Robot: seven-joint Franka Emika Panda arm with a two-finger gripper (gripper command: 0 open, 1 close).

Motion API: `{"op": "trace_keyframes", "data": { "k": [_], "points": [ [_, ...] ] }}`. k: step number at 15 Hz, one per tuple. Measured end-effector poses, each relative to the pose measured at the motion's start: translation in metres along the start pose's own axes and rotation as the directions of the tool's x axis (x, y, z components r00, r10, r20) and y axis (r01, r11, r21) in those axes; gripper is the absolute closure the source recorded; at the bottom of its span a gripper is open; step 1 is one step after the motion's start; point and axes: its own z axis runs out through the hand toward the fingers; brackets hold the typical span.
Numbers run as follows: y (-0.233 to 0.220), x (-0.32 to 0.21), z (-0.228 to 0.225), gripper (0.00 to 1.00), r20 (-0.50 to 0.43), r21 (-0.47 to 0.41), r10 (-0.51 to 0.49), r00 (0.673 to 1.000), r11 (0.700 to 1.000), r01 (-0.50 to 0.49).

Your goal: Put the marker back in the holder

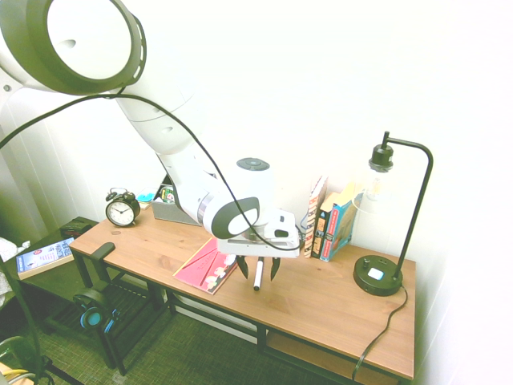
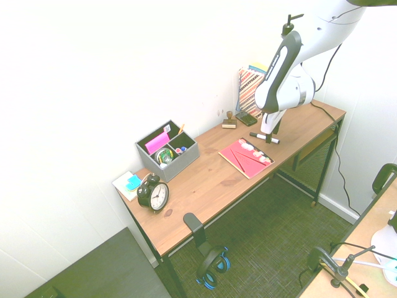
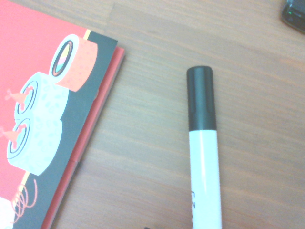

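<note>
A white robot arm's gripper (image 1: 259, 271) reaches down over a wooden desk (image 2: 180, 205), its fingers spread on either side of a marker (image 1: 259, 273) with a white barrel and black cap. The marker lies on the desktop beside a pink booklet (image 2: 246, 157) illustrated with sushi rolls. Farther along the desk stands the holder (image 2: 177, 164), a grey box divided into compartments. A bright pink item (image 2: 157, 143) stands upright in one section, a pencil (image 2: 181, 129) leans at the rim, and a round, clear-looking container (image 2: 164, 156) of colourful supplies sits near small red and blue pieces (image 2: 180, 150). A black alarm clock (image 2: 153, 193) stands near the box.
</note>
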Motion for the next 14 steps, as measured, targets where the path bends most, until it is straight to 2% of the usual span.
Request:
{"op": "trace_keyframes", "data": {
  "k": [9,14],
  "points": [
    [-0.012,-0.007,0.007,1.0,0.019,0.003,0.001,1.0,1.0,-0.001],
    [-0.013,-0.008,0.006,1.0,0.013,0.002,0.044,0.999,0.999,-0.044]
  ]
}}
